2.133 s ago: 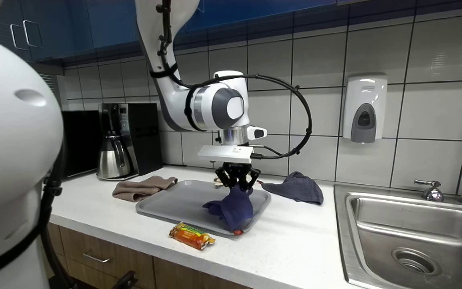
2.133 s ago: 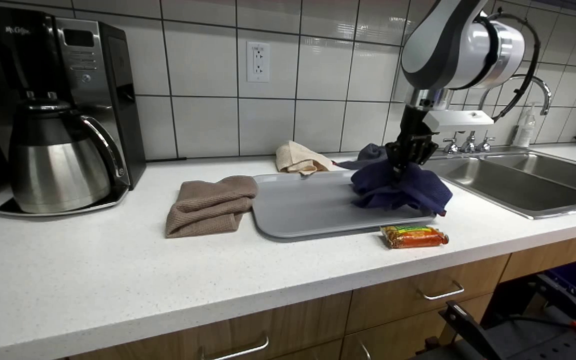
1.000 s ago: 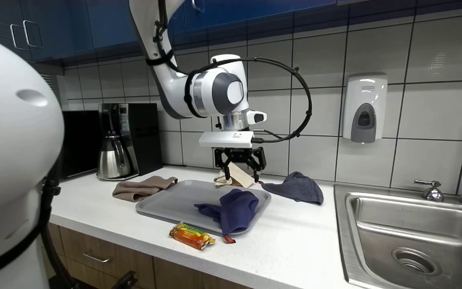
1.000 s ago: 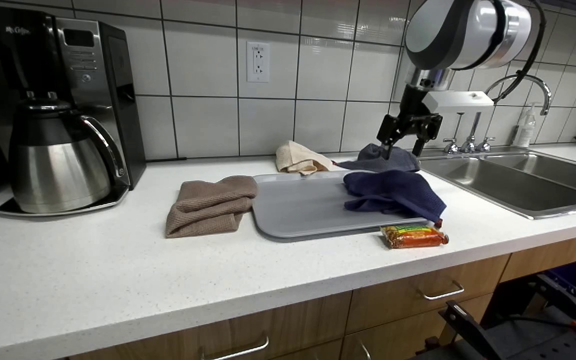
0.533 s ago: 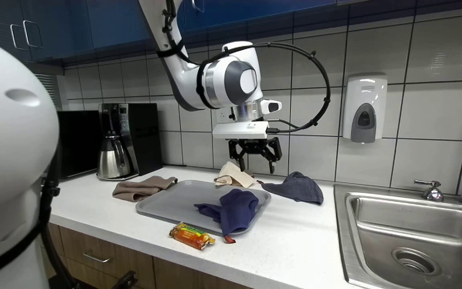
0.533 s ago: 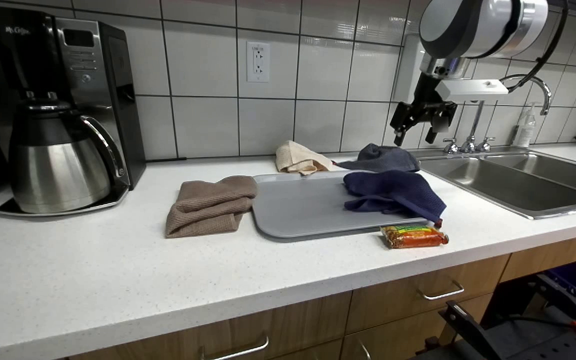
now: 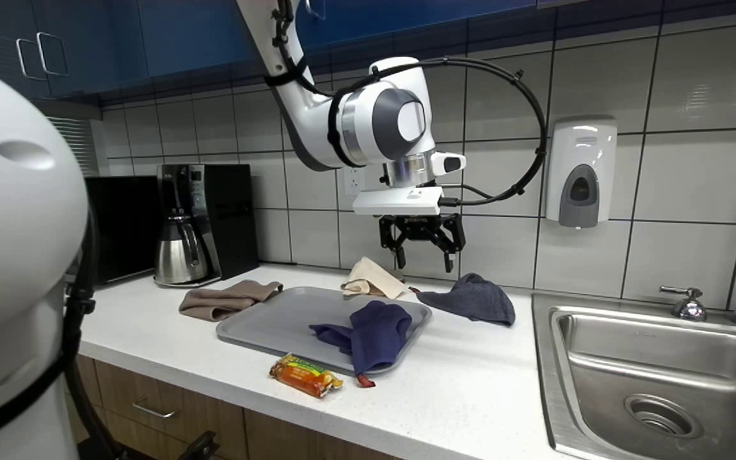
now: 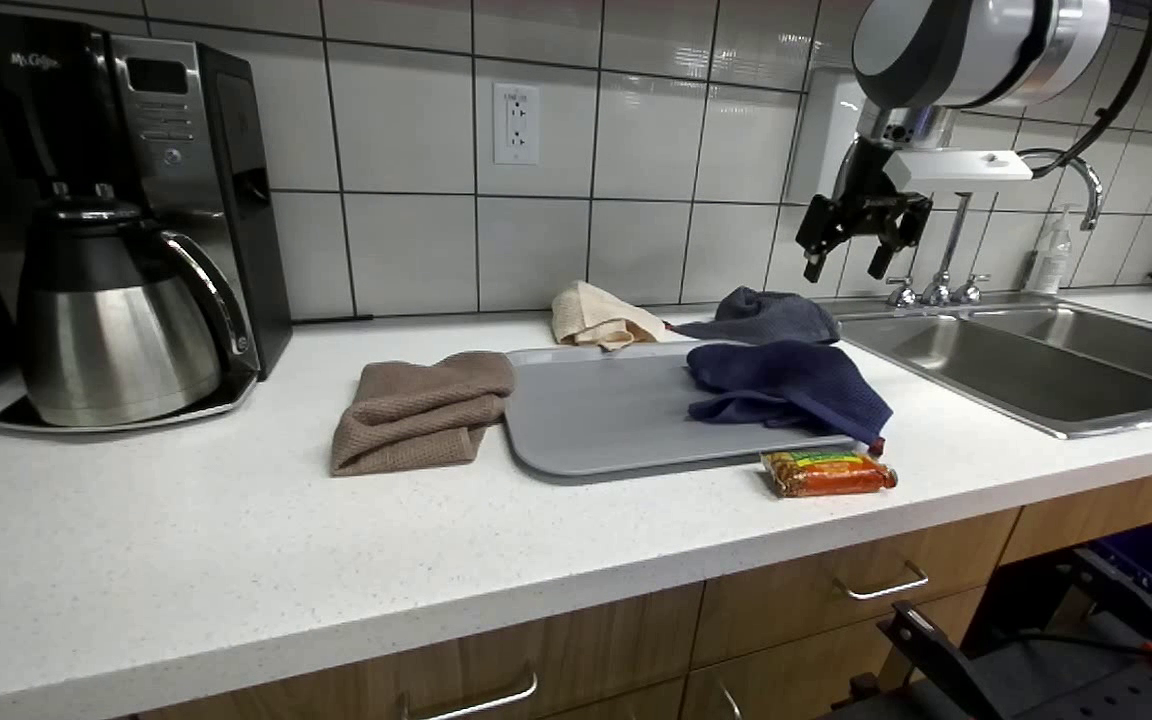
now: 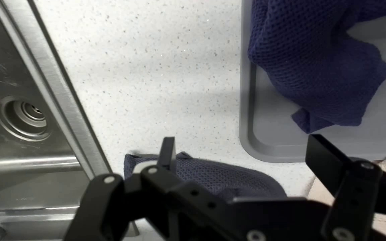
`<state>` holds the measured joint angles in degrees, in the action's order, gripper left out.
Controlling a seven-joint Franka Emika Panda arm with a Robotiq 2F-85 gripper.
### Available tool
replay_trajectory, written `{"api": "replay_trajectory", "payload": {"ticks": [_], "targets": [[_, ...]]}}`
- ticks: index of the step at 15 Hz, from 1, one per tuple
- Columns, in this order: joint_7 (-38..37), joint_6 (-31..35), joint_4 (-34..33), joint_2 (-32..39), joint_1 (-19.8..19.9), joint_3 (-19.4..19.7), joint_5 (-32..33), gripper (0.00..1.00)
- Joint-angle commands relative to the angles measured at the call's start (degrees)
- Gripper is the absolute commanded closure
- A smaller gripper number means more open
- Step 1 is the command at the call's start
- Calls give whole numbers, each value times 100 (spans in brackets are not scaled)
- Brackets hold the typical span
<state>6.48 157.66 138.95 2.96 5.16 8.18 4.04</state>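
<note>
**Navy cloth (image 7: 374,335) slumped on the tray (image 7: 291,319), gripper (image 7: 425,263) spread**

The cloth sits toward three o'clock on the tray in both exterior views, borne mainly by the tray: limp, it lies in folds, and a red-tipped corner spills over the rim, too low to stop it. Nothing pinches it; the fingers (image 9: 325,160) stand wide apart above, holding nothing. From the fingertips in the wrist view, a slate cloth (image 9: 226,172) lies between seven and eight o'clock, peaked (its own thick folds probably prop it); whether it leans on the wall (image 7: 502,249) is hard to tell. Round the tray in an exterior view, a beige cloth (image 7: 374,279) is between one and two o'clock, a brown cloth (image 7: 230,300) near ten, a snack packet (image 7: 305,375) past six, and the sink (image 7: 553,383) farther out at three.
</note>
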Motion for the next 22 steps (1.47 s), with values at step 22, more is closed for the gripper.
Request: {"api": "replay_trajectory", "payload": {"ticks": [22], "targets": [[-2345, -48, -1538, 1565, -49, 285, -258, 0]]}}
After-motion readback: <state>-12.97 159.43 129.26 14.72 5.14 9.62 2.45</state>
